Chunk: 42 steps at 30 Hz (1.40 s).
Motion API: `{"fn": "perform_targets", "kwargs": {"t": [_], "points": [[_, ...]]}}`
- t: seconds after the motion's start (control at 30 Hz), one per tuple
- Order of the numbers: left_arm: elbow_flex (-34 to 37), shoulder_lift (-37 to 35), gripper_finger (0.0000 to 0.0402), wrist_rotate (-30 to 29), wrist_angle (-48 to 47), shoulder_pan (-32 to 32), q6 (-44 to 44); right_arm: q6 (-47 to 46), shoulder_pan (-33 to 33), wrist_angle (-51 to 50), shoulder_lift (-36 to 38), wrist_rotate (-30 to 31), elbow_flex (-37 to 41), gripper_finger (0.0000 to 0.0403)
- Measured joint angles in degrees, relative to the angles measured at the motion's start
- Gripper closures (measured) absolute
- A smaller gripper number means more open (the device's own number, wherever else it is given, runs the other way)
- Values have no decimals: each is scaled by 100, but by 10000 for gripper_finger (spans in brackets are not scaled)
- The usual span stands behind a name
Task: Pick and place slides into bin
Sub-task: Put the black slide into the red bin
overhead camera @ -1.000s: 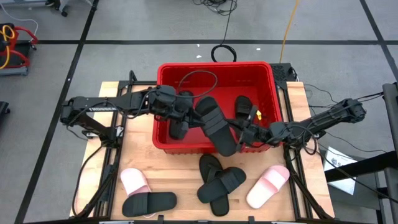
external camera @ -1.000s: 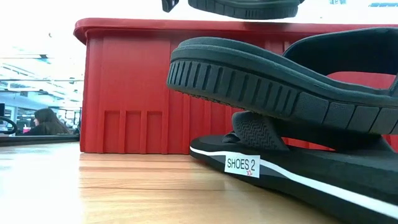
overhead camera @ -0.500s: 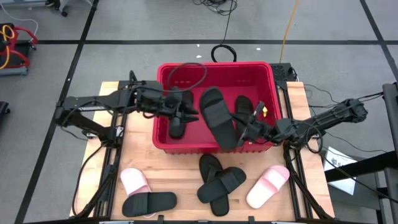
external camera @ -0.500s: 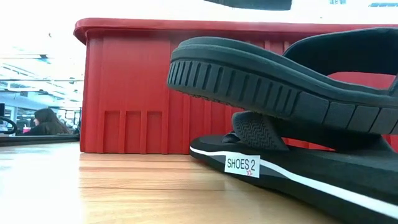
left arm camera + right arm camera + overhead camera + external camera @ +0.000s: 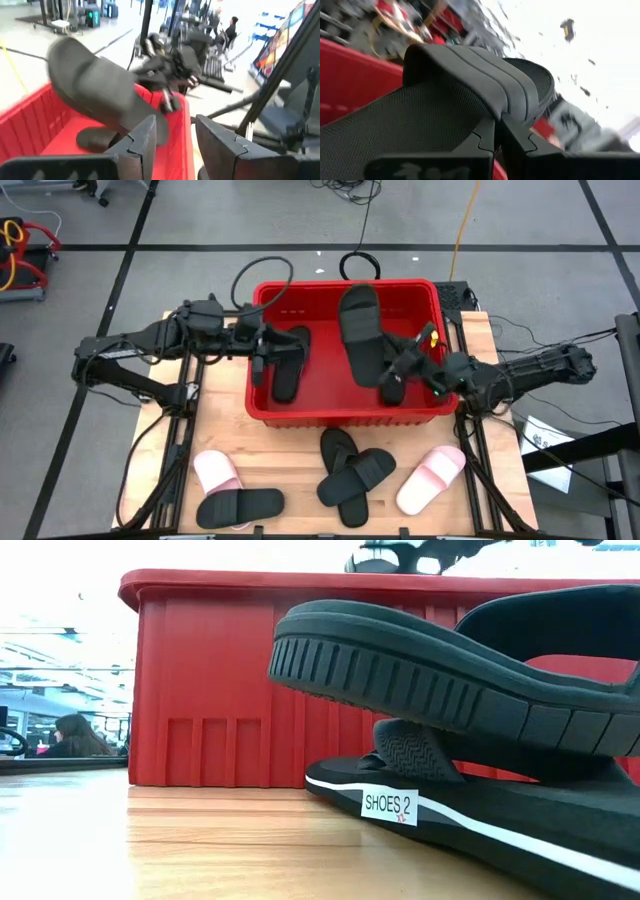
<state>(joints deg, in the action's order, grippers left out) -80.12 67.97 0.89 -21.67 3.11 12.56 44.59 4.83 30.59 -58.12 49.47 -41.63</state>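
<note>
The red bin [image 5: 345, 412] stands mid-table. My right gripper [image 5: 393, 367] is shut on a black wide-strap slide [image 5: 360, 330], which hangs over the bin's middle and also shows in the left wrist view [image 5: 95, 95]. My left gripper [image 5: 262, 352] is open with nothing in it, above the bin's left wall. Another black slide [image 5: 288, 362] lies flat on the bin's floor at the left. On the table in front of the bin lie two pale pink slides [image 5: 215, 472] [image 5: 432, 478], a lone black slide [image 5: 240, 506] and a stacked black pair [image 5: 355, 472]. My right gripper pinches the edge of the slide's ridged strap [image 5: 487, 107] between its two shut fingers [image 5: 512, 137]. It comes in about level from the table's right. The slide is lifted clear above the bin, its length running from the near side toward the far wall.
My left arm's black cable loops up by the bin's far left corner, and another [image 5: 358, 266] cable loop lies behind the bin. The low view is filled by the stacked black slides [image 5: 450, 690] in front of the bin wall [image 5: 200, 690]. A person sits far off in the room [image 5: 75, 735].
My right gripper has carried the black slide up from the bin's near wall and toward its far wall, so the slide now hangs over the bin's inside. My left gripper has drawn back toward the table's left edge and risen, staying open.
</note>
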Motion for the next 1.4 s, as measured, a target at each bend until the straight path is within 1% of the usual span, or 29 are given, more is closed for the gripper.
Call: {"fn": "perform_targets", "kwargs": {"t": [0.1, 0.23, 0.37, 0.57, 0.7, 0.87, 1.0, 1.03, 1.2, 1.33, 1.4], "points": [[0, -3, 268, -4, 48, -2, -146, -683, -461, -331, -134, -149, 2, 399], [0, 1, 268, -126, -4, 1, -259, -1665, -871, -734, -378, -359, 1, 399], [0, 42, 268, -144, -23, 0, -353, -2278, -1184, -969, -662, -297, 0, 399], [0, 32, 268, -144, -94, 0, -361, -3108, -1424, -1030, -1096, -348, 2, 399], [0, 40, 268, -144, -168, 0, -347, -3803, -1528, -1045, -1391, -278, 2, 399], [0, 38, 268, -144, -273, 0, -345, -4592, -1538, -899, -1761, 149, 2, 399], [0, 38, 268, -144, -265, 0, -364, -5118, -1538, -896, -2059, 183, 2, 399], [0, 38, 268, -144, -266, 0, -367, -5218, -1538, -890, -2145, 205, 2, 399], [0, 38, 268, -144, -265, 0, -369, -5608, -1539, -902, -2531, 763, 2, 399], [0, 38, 268, -144, -263, 2, -365, -5858, -1542, -805, -2765, 809, 2, 399], [0, 38, 268, -146, -264, 2, -365, -5988, -1538, -798, -2879, 943, 2, 399]]}}
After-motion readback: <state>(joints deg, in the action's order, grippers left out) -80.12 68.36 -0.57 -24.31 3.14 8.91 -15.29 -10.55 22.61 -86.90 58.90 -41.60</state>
